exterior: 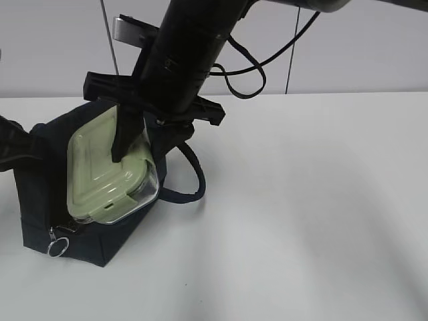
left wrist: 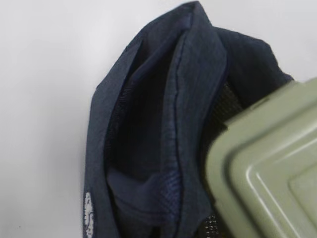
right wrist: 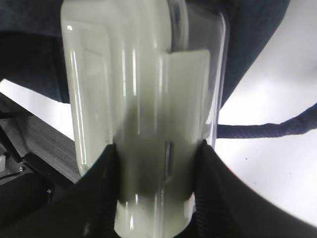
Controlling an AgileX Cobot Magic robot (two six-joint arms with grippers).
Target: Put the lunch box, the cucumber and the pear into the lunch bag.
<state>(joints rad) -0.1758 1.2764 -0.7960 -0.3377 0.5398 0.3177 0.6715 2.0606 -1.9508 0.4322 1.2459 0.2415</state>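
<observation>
The navy lunch bag (exterior: 40,207) stands at the left of the white table, its top open. My right gripper (exterior: 130,150) reaches across and is shut on the sage-green lidded lunch box (exterior: 107,177), held tilted, its lower part inside the bag's mouth. In the right wrist view the black fingers (right wrist: 99,188) clamp the box (right wrist: 138,89) on both sides. My left gripper (exterior: 8,144) is at the left edge, with the bag's flap drawn up to it. The left wrist view shows the bag's folds (left wrist: 148,124) and the box's corner (left wrist: 267,168). The cucumber and pear are out of view.
The bag's loop handle (exterior: 194,180) lies on the table to the right of the bag. The metal zipper ring (exterior: 57,247) hangs at the bag's front corner. A black cable (exterior: 247,73) loops behind the right arm. A white wall backs the table.
</observation>
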